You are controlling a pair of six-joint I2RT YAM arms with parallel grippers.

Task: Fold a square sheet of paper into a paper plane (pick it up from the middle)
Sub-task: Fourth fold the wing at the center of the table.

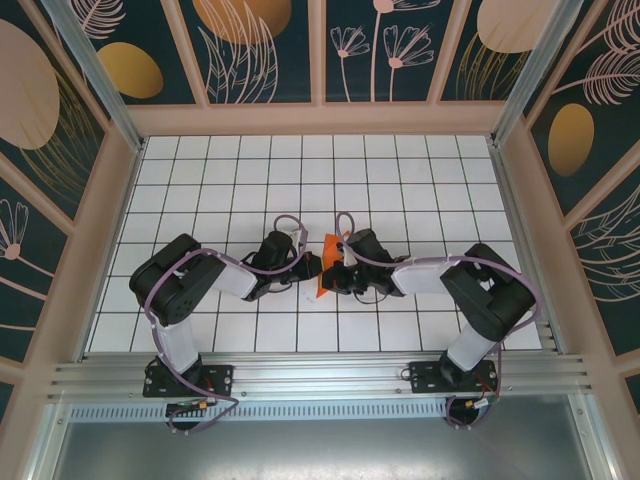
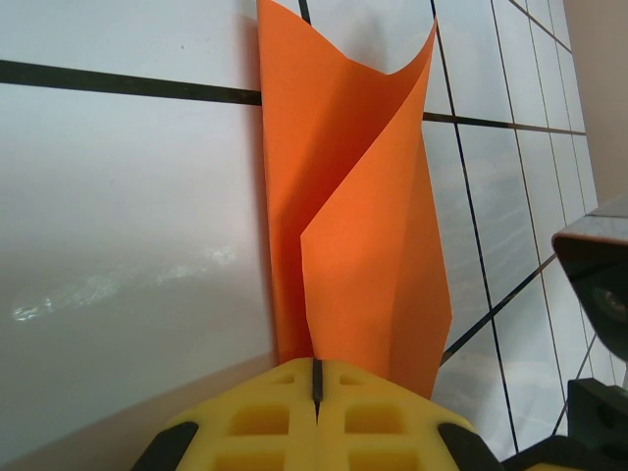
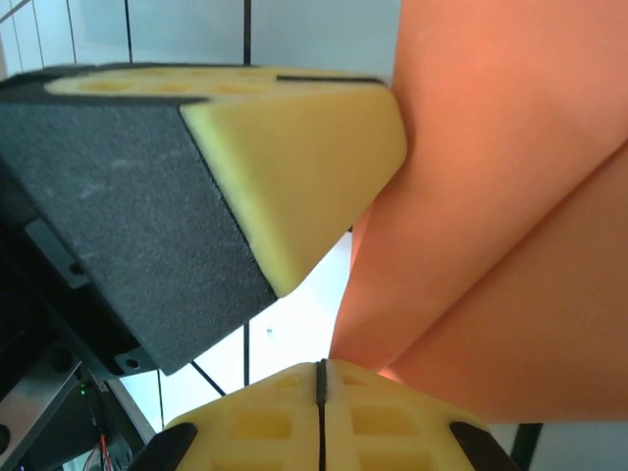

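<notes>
At table (image 1: pixel 200 170) centre: left gripper (image 2: pixel 317 378) and right gripper (image 3: pixel 322 378) clamp sheet (image 2: pixel 363 216), mid-fold. Next likely: align edges, flatten crease.

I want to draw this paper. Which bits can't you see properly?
Left wrist camera: the paper is cut off at the top by the picture edge, and the left fingers hide its bottom.
Right wrist camera: it runs off the top and right edges, and the right fingers cover its lower end.
Top camera: it is tiny and mostly covered by both sets of fingers, so its folds are unreadable.
</notes>
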